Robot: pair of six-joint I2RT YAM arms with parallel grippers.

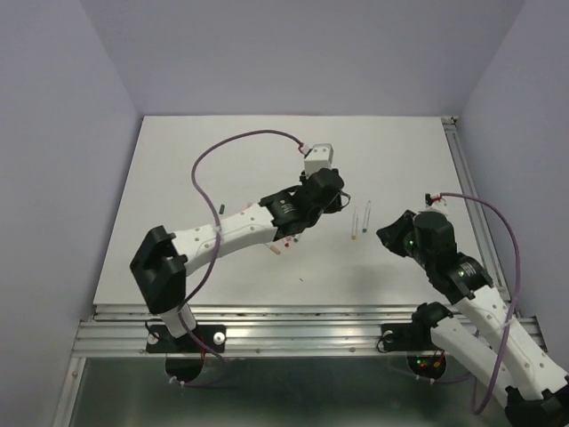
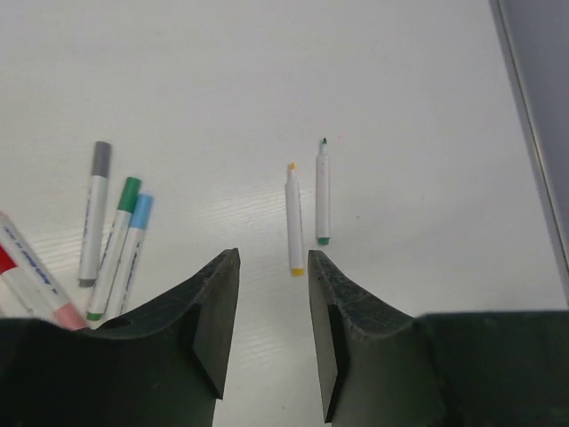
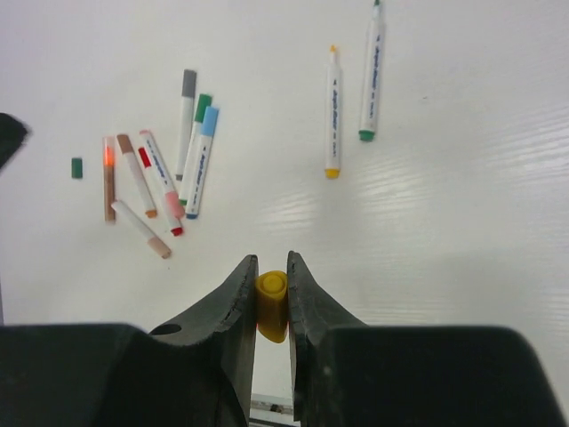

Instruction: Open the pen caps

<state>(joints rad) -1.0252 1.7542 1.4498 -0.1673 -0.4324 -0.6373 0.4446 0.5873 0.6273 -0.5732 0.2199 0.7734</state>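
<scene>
Yellow pen (image 2: 293, 218) judged uncapped: its yellow cap (image 3: 271, 307) is clamped in the right jaws, bottom centre of the right wrist view. Left jaws are half open and empty, well above the desk. Next: cap to be released, then one of the capped pens (image 2: 113, 249) at lower left to be gripped.

The top camera looks steeply down from above and behind both arm bases, taking in the whole desk (image 1: 400, 160). Each wrist camera sits low, close behind its hand, the left hand (image 2: 273, 258) and the right hand (image 3: 270, 260), facing forward; all views share the yellow-ended pen (image 2: 293, 218) and green-ended pen (image 2: 323, 191).
</scene>
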